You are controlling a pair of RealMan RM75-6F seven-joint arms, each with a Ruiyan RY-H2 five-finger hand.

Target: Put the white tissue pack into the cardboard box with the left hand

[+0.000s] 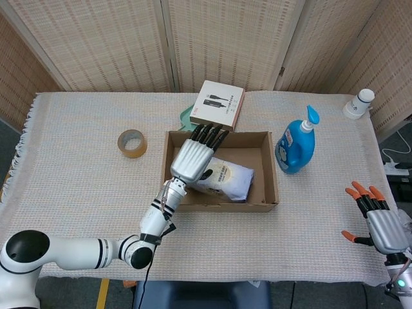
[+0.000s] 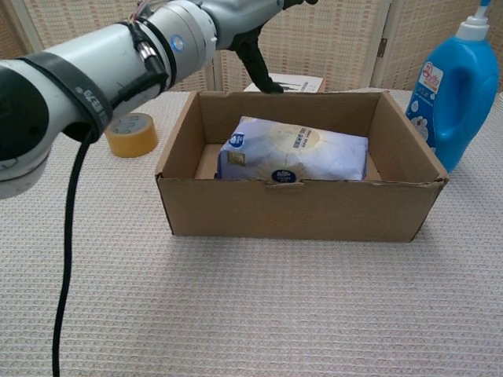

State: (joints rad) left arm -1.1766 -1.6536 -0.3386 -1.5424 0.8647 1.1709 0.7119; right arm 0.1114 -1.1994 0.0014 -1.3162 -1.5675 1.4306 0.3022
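White tissue pack (image 2: 295, 151): lying inside cardboard box (image 2: 299, 208), near wall; left hand (image 1: 192, 158) above it, fingers spread, holding nothing; right hand (image 1: 380, 222) idle, fingers apart; advice: lift straight up, avoiding box walls.

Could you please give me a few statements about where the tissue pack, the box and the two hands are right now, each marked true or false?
1. The white tissue pack lies inside the cardboard box. True.
2. The left hand grips the pack. False: its fingers are extended above the box and the pack lies free below them.
3. The blue bottle stands inside the box. False: it stands on the table, outside the box's right wall.
4. The tape roll lies on the table to the left of the box. True.
5. The right hand holds the small white bottle. False: it is open and empty at the table's near right edge, far from that bottle.
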